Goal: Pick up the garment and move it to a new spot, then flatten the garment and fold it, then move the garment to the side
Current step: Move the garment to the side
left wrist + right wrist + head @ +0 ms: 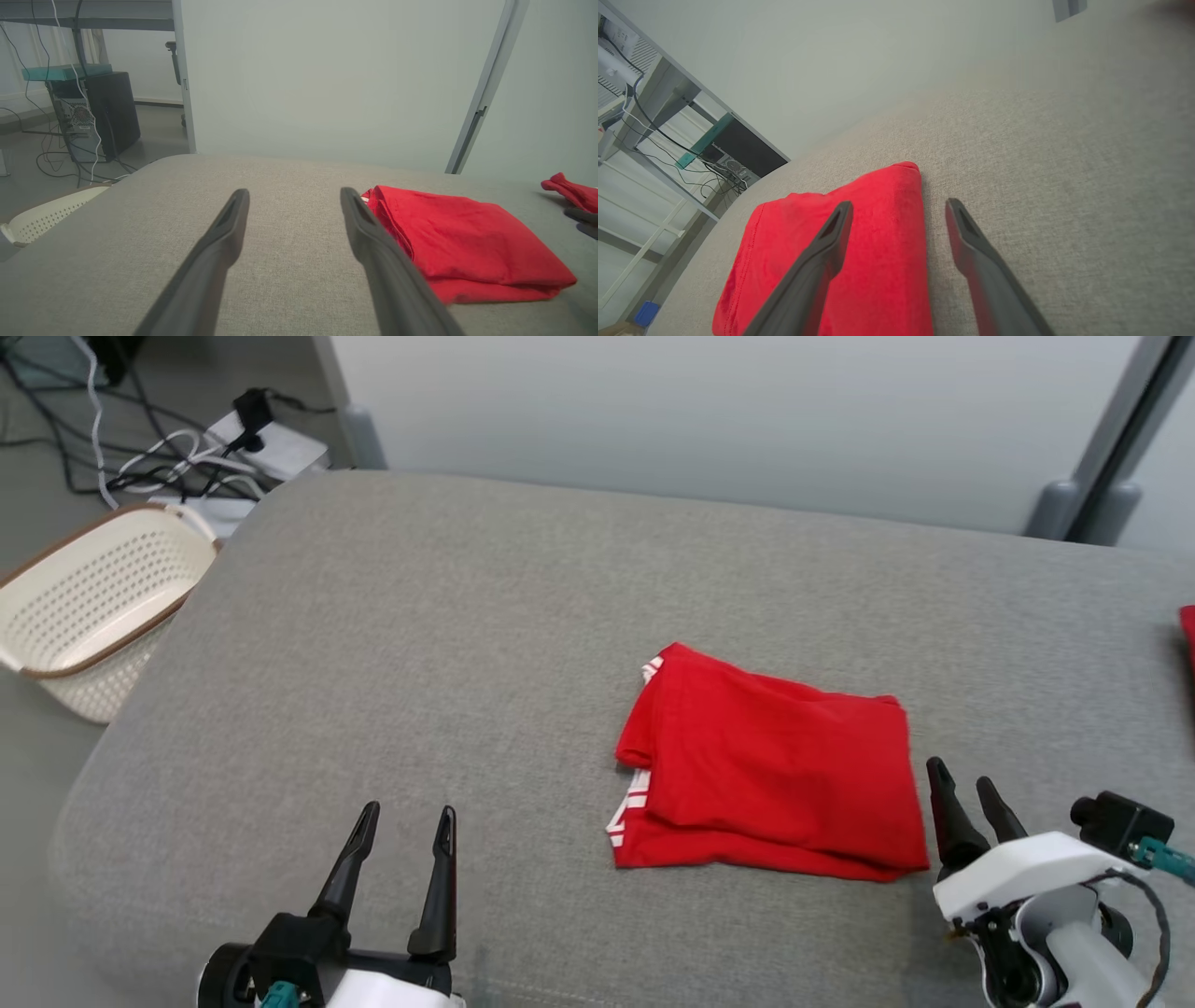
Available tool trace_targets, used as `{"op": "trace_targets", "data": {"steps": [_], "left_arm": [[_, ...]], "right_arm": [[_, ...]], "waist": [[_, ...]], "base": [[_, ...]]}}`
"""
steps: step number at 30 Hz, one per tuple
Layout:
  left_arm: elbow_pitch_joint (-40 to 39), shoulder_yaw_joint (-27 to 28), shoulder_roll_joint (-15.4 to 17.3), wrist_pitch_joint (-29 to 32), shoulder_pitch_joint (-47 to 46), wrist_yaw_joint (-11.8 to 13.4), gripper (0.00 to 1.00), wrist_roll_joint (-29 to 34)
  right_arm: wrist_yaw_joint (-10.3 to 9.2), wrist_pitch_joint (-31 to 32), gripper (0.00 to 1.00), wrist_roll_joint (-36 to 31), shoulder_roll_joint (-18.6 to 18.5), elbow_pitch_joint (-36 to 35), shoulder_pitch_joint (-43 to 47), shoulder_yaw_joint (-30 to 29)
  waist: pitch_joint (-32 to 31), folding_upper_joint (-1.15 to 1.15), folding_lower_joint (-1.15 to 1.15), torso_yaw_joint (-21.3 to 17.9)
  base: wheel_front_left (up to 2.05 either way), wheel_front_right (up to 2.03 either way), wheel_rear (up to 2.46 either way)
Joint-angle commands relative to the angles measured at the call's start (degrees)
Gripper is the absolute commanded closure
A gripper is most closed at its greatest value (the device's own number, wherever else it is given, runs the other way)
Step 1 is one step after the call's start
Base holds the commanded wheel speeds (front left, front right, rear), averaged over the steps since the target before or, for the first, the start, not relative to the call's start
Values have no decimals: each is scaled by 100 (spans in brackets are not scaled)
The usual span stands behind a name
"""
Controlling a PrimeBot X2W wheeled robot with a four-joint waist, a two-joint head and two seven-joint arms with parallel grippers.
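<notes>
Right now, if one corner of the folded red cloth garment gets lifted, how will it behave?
Probably floppy: the folded red cloth garment lies in creased layers, so it would likely unfold. It looks thin and light. Pushed across the grey fabric surface, it may bunch.

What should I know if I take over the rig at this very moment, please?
Left gripper: open, empty, over bare grey cushion, left of the shirt.
Right gripper: open, empty, at the shirt's right edge.
Red shirt: lies folded in a neat rectangle on the cushion, right of centre.
Done: by the look of it, flattening and folding.
Left: grip the folded shirt and move it to the side.
Note: another red cloth lies at the far right edge, and a white basket stands on the floor to the left.
</notes>
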Motion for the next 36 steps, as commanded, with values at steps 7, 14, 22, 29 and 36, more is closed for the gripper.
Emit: {"op": "trace_targets", "data": {"steps": [7, 14, 22, 29, 36], "left_arm": [[-178, 19, 17, -28, -460, 70, 0, -89], [-198, -60, 17, -28, -529, 138, 0, -125], [-245, -59, 17, -28, -529, 192, 0, -154], [-260, -60, 17, -28, -520, 228, 0, -189], [-265, -72, 17, -28, -557, 241, 0, -226]], "right_arm": [[8, 133, 0, 779, -335, 521, -688, 576], [8, 457, 0, 1199, -407, 1200, -913, 888], [8, 403, 100, 1441, -408, 1451, -1025, 1222], [8, -19, 100, 1001, -688, 1334, -1275, 1601], [8, -74, 100, -84, -866, 704, -1419, 1133]], "waist": [[385, 0, 0, 531], [425, 0, 0, 740], [389, 0, 0, 787], [351, 0, 0, 742], [353, 0, 0, 693]], "base": [[0, 0, 0], [0, 0, 0], [0, 0, 0], [0, 0, 0], [0, 0, 0]]}}
